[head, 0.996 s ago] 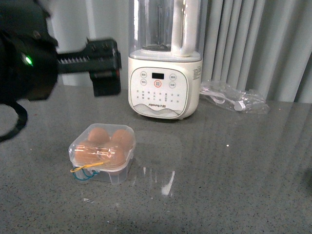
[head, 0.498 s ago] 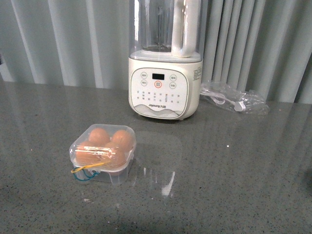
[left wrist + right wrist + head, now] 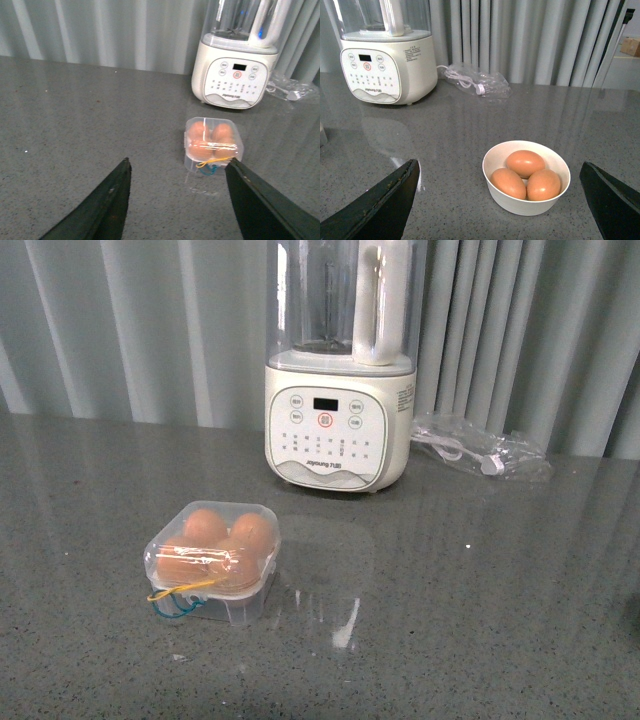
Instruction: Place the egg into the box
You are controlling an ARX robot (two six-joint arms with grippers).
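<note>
The box is a small clear plastic case with its lid down, brown eggs inside and yellow and blue rubber bands at its front; it stands on the grey counter left of centre. It also shows in the left wrist view. My left gripper is open and empty, well short of the box. In the right wrist view a white bowl holds three brown eggs. My right gripper is open and empty, its jaws wide either side of the bowl. Only a dark bit of my right gripper shows in the front view, at the right edge.
A tall cream blender with a clear jug stands behind the box. A crinkled clear plastic bag with a white cable lies to its right. Grey curtains hang behind the counter.
The left arm, which filled the upper left of the front view one second ago, has left that view. The box has not moved.
</note>
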